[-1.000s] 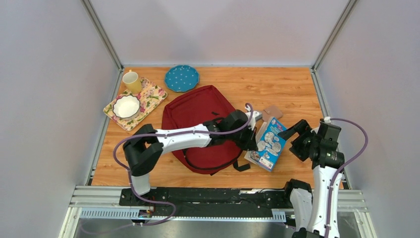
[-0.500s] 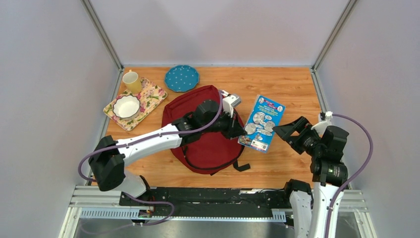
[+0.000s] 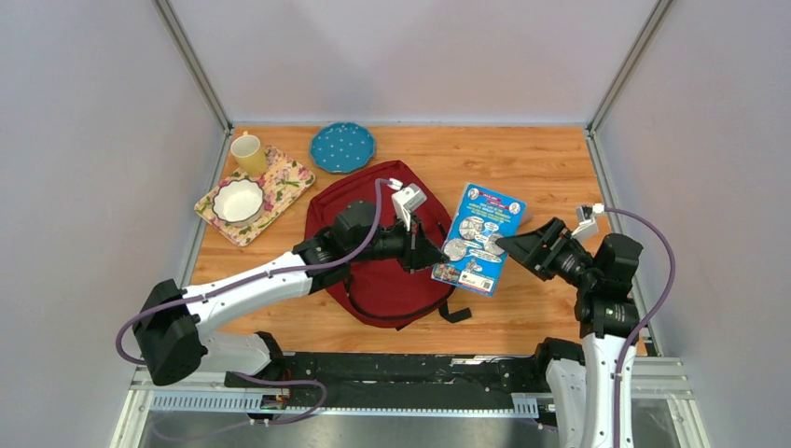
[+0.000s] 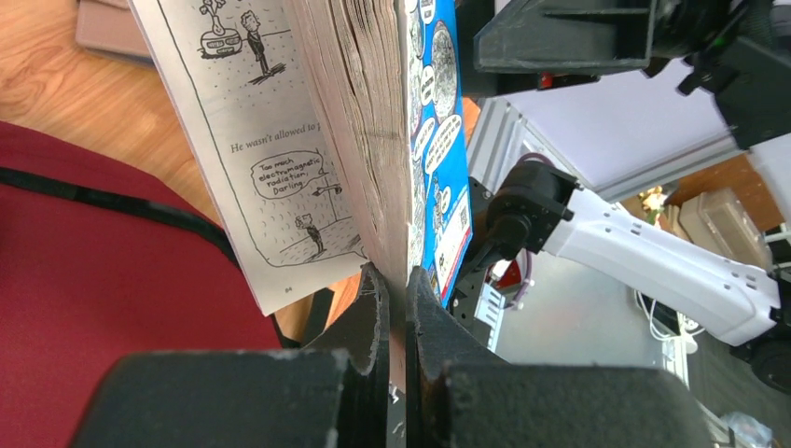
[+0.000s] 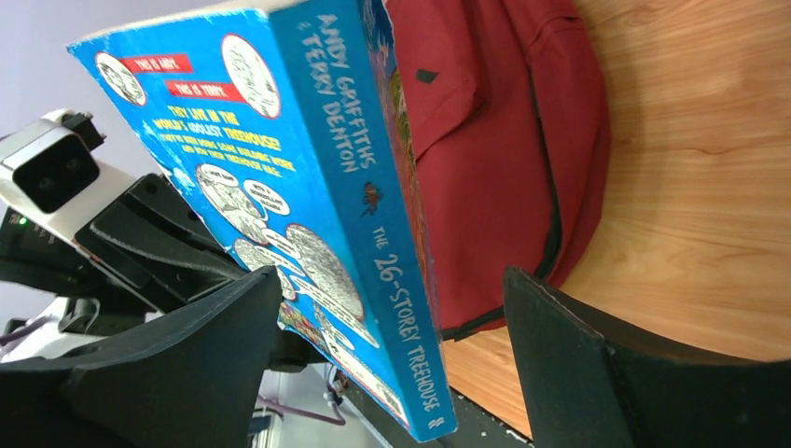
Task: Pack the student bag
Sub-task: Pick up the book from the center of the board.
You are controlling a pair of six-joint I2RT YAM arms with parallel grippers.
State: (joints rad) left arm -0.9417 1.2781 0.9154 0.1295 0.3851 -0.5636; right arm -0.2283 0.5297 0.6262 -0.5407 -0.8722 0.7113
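Left tool (image 3: 429, 258) pinched shut, arm outstretched; right tool (image 3: 511, 245) spread wide, pointed leftward

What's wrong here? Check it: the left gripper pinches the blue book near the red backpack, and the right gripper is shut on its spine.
The right gripper is not shut: the right wrist view shows its jaws wide open around the blue book's spine. The left gripper does pinch it near the red backpack.

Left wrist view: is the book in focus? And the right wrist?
Left wrist view: print on the book is sharp and legible; the left fingers are dark. Right wrist view: spine title crisp, the right fingers shadowed, featureless.
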